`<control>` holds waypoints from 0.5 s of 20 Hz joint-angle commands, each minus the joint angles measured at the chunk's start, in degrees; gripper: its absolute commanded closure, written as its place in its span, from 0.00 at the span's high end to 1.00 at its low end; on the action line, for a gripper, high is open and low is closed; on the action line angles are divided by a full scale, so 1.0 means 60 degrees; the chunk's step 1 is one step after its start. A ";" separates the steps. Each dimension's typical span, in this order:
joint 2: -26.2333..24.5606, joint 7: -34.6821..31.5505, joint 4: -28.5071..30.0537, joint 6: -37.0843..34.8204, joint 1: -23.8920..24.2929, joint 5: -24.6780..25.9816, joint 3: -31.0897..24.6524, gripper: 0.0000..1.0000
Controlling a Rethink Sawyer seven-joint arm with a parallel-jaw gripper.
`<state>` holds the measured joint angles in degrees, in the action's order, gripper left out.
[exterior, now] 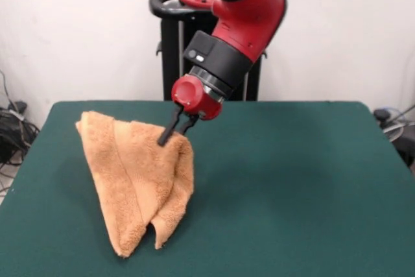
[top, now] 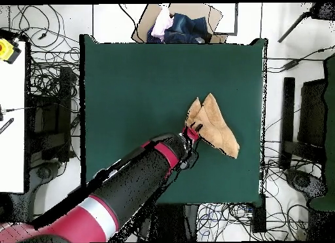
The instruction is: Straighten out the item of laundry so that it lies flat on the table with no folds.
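Observation:
The orange-tan towel (exterior: 139,180) lies folded and bunched on the left part of the dark green table (exterior: 292,186), with overlapping layers and two corners pointing toward the front edge. My gripper (exterior: 176,131) is at the towel's upper right edge, its black fingers close together and pinching a fold of the cloth. In the overhead view the towel (top: 216,126) sits right of the table's (top: 144,90) middle, with my gripper (top: 193,131) at its lower left edge. No tag shows.
The pedestal (exterior: 194,43) stands behind the table's far edge. A cardboard box with clothes (top: 180,27) sits beyond the table's top edge in the overhead view. Cables and stands surround the table on the floor.

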<state>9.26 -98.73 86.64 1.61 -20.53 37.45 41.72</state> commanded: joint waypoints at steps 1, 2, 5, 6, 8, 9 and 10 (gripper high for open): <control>-0.0757 -0.1889 -0.0341 0.0770 -0.0424 -0.0978 0.0315 1.00; -0.0780 -0.1863 -0.0312 0.0891 -0.0420 -0.1008 0.0334 1.00; -0.0812 -0.1728 -0.0296 0.1087 -0.0473 -0.1039 0.0457 1.00; -0.0880 -0.1720 -0.0301 0.1051 -0.0535 -0.1065 0.0558 1.00; -0.1044 -0.1754 -0.0386 0.0974 -0.0612 -0.1195 0.0679 1.00; -0.1055 -0.1746 -0.0389 0.0929 -0.0637 -0.1222 0.0685 1.00; -0.1065 -0.1737 -0.0393 0.0906 -0.0649 -0.1250 0.0696 1.00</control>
<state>5.40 -98.73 86.60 3.28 -23.13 35.46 47.78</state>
